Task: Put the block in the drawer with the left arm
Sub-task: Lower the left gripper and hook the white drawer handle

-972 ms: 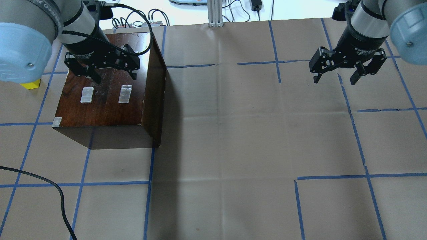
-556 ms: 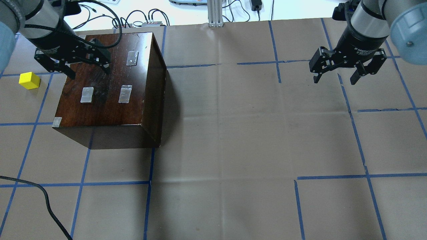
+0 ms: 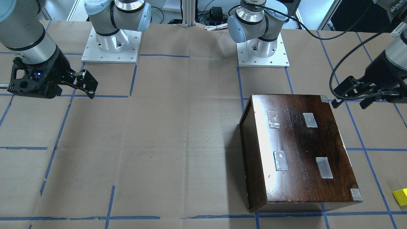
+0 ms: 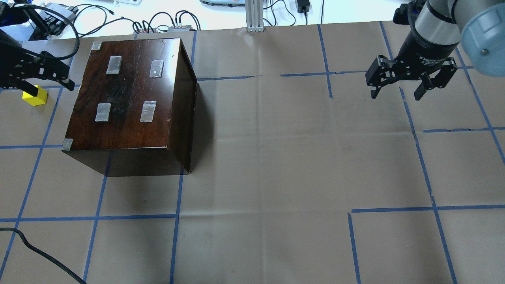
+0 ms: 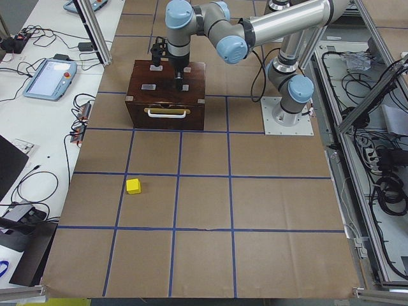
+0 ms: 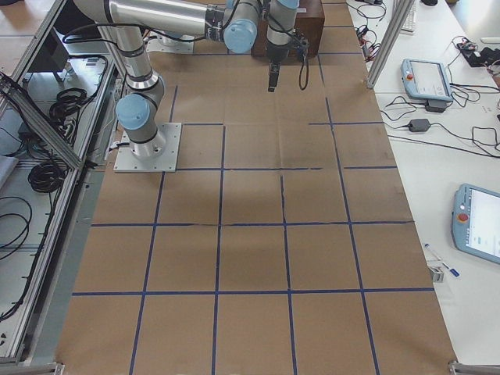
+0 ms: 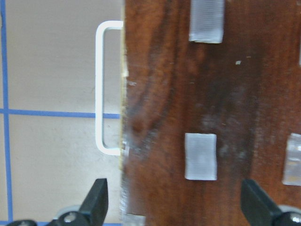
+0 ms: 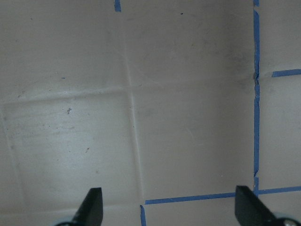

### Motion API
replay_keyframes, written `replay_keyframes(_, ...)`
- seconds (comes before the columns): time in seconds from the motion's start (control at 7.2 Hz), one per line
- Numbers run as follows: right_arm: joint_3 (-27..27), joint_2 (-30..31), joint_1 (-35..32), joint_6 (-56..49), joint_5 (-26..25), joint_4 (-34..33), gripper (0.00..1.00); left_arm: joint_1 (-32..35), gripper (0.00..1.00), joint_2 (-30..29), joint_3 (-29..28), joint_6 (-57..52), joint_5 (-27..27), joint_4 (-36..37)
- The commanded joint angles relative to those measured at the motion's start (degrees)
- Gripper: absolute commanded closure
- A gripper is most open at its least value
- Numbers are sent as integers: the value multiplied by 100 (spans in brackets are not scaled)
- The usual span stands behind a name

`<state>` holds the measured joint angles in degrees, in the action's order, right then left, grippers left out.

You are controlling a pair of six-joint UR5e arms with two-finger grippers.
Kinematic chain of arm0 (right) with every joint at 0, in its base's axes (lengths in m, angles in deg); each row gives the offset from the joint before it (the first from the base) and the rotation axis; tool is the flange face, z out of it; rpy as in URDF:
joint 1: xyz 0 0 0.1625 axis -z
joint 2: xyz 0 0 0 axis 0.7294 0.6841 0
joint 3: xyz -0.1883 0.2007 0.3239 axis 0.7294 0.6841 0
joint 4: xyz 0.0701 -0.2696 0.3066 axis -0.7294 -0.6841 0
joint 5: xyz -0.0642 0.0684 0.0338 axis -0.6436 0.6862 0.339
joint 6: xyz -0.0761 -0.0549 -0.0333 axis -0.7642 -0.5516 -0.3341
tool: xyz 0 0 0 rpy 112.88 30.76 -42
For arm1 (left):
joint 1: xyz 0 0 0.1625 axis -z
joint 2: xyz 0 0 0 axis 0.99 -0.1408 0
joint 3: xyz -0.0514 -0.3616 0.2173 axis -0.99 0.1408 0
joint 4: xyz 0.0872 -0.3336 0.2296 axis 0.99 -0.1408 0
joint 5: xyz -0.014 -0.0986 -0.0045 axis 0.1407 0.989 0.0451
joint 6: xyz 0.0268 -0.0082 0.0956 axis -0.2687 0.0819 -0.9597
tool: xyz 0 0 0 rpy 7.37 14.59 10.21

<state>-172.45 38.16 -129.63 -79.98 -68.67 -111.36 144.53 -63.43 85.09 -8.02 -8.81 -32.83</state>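
Note:
The yellow block (image 4: 34,96) lies on the paper left of the dark wooden box (image 4: 130,98); it also shows at the front view's right edge (image 3: 401,196) and in the left side view (image 5: 133,186). The drawer is shut in the box; only its front with a white handle (image 5: 167,113) shows, and the handle (image 7: 101,87) appears in the left wrist view. My left gripper (image 4: 49,87) is open and empty, high over the box's handle-side edge (image 7: 174,207). My right gripper (image 4: 410,88) is open and empty above bare paper (image 8: 169,207).
Several grey tape patches (image 4: 148,111) sit on the box top. A black cable (image 4: 43,256) loops over the near left of the table. Cables and small boxes (image 4: 173,23) lie beyond the table's far edge. Blue tape lines cross the brown paper (image 4: 276,157).
My left gripper has moved left from over the box top to its left edge, still open. The block, half hidden by the arm before, now shows. The right arm has not moved.

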Motion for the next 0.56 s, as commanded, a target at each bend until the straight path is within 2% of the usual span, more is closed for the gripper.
replay_keyframes(0.0, 0, 0, 0, 0, 0, -4, 0, -505, 1, -186, -68, -722, 287, 4)
replay_keyframes(0.42, 0, 0, 0, 9, 0, -4, 0, -603, 1, -748, -577, -1039, 481, -57)
